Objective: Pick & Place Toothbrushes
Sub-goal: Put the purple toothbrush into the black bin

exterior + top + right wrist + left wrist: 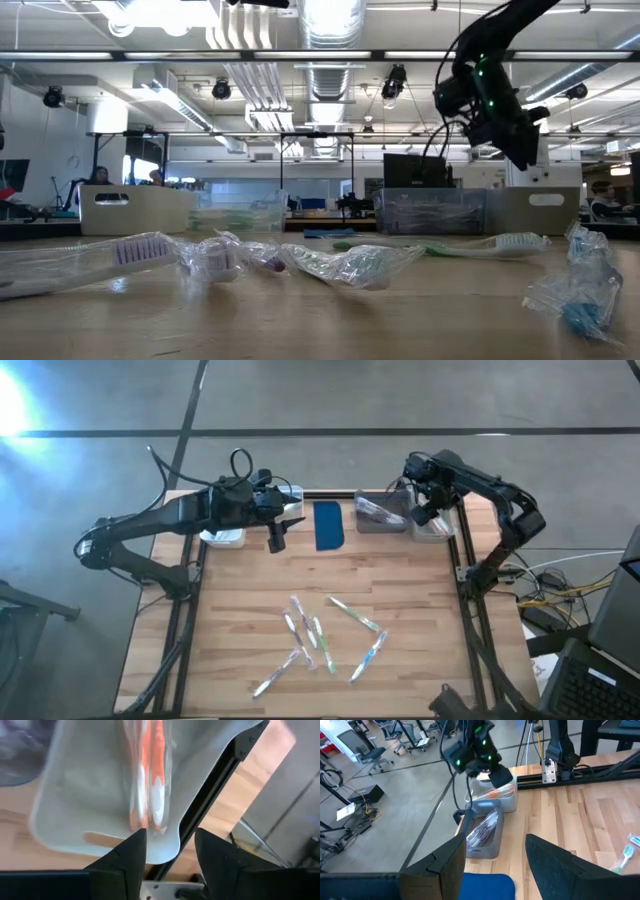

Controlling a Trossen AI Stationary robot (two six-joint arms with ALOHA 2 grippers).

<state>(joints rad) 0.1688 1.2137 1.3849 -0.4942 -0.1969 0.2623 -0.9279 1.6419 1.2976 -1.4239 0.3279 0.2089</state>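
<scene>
Toothbrushes lie scattered across the near half of the table in the high view, well apart from both arms. Right gripper hangs over the clear bin at the far right, left gripper waits beside the blue pad, fingers spread and empty.

Low view: wrapped brushes in crinkly plastic sprawl up front; snagged wrappers could drag a neighbour along on the next pick.

Left wrist view: the grey bin holds a wrapped bundle, the clear bin behind it shows orange.

Right wrist view: fingers parted, holding nothing, with orange toothbrushes lying in the bin just beyond them, close to its rim. Lift away carelessly and a fingertip could clip that rim and tip the brushes out.
</scene>
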